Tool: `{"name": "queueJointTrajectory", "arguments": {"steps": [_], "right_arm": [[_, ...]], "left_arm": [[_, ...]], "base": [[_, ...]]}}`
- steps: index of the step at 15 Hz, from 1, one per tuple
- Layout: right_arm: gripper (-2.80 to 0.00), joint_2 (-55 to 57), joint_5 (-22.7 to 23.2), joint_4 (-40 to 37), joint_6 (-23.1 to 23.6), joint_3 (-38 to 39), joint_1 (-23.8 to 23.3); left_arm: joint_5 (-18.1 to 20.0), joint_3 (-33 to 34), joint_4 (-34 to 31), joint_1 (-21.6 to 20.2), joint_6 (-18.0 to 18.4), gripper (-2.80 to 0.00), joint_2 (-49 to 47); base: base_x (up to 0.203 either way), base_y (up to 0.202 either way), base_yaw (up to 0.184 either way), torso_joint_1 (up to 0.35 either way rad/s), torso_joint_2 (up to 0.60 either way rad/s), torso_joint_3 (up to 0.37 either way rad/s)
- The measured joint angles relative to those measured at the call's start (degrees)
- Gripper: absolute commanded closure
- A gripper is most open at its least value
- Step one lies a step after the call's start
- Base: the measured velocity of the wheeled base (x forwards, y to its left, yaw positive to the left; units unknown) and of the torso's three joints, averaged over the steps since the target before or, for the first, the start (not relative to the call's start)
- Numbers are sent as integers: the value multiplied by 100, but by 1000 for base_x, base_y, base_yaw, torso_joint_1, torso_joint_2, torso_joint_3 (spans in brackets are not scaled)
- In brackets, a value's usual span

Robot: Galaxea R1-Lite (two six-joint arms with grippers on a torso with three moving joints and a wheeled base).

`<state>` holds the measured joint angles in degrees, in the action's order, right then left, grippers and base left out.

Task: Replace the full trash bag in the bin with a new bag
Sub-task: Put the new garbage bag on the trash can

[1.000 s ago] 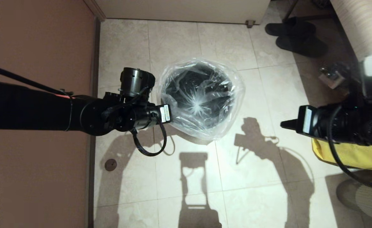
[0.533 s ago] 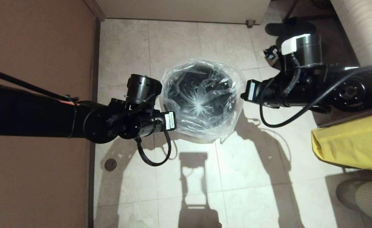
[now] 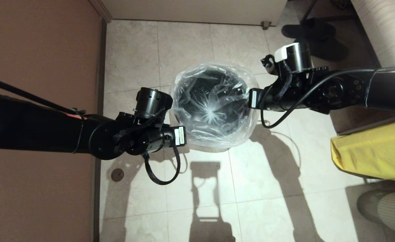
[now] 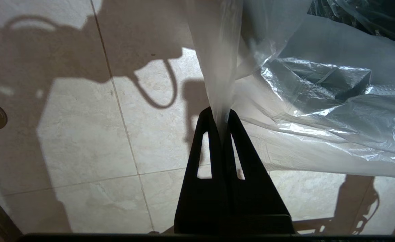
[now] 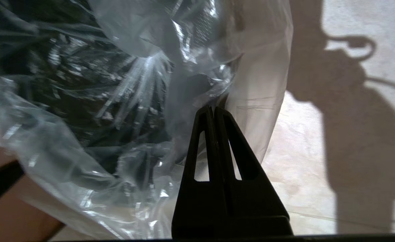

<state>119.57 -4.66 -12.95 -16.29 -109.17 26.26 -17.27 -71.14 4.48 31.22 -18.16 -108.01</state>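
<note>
The new bag point(image 3: 214, 104) is clear and crinkly and drapes over the bin point(image 3: 197, 90), whose glossy black inside shows through it; the star-gathered seal sits in the middle. My left gripper point(image 3: 186, 134) is at the bag's near-left edge. In the left wrist view the left gripper point(image 4: 221, 112) is shut on a gathered strip of the bag point(image 4: 318, 111). My right gripper point(image 3: 250, 99) is at the bag's right edge. In the right wrist view the right gripper point(image 5: 214, 108) is shut, tips against the bag point(image 5: 258, 67), with the bin's dark inside point(image 5: 66, 84) beyond.
An opaque yellow sack point(image 3: 372, 151) lies at the right on the tiled floor. Dark slippers point(image 3: 315, 37) sit at the far right. A brown wall point(image 3: 39, 50) runs along the left, with a round floor drain point(image 3: 117, 174) beside it. A pale cabinet point(image 3: 197, 10) stands behind.
My right arm has swung in from the far right to the bag's right edge. The left gripper has shifted slightly nearer, still holding the bag, and the bag has drawn in a little.
</note>
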Motion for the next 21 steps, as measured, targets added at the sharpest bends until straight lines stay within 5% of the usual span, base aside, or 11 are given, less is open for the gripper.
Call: {"name": "queueJointTrajectory", "arguments": {"steps": [5, 21], "right_arm": [[0, 157, -385, -63, 522, -75, 41], [0, 122, -435, -342, 161, -45, 78]], "left_arm": [[24, 48, 174, 62, -165, 0, -54], [18, 476, 444, 41, -377, 0, -62]], "base": [[0, 0, 0, 0, 0, 0], [0, 0, 0, 0, 0, 0]]}}
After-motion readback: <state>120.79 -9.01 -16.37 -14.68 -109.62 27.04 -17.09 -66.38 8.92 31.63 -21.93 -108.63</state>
